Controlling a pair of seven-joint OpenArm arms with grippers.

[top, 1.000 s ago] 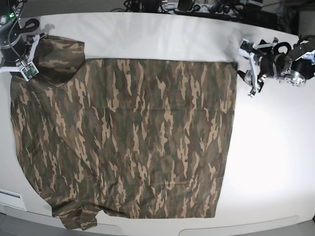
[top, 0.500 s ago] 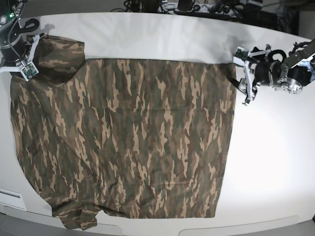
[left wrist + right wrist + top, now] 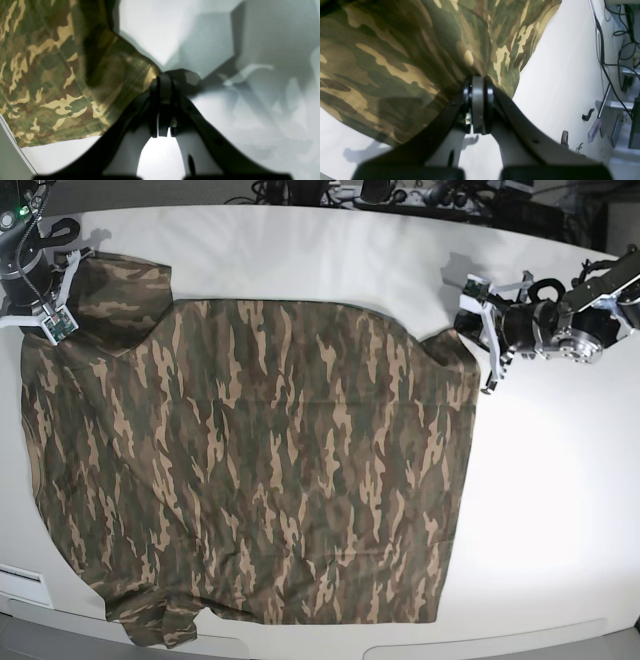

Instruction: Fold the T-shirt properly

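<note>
So the T-shirt was spread flat over the white counter. The left gripper had its jaws pinched on the hemmed corner, cloth bunching right at the tips. The right gripper was clamped on a fold of the shirt, fabric draped beyond the jaws.

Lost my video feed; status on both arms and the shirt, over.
Left gripper shut on T-shirt corner. Right gripper shut on far sleeve. Shirt mostly flat on table. Nothing in the way.
</note>
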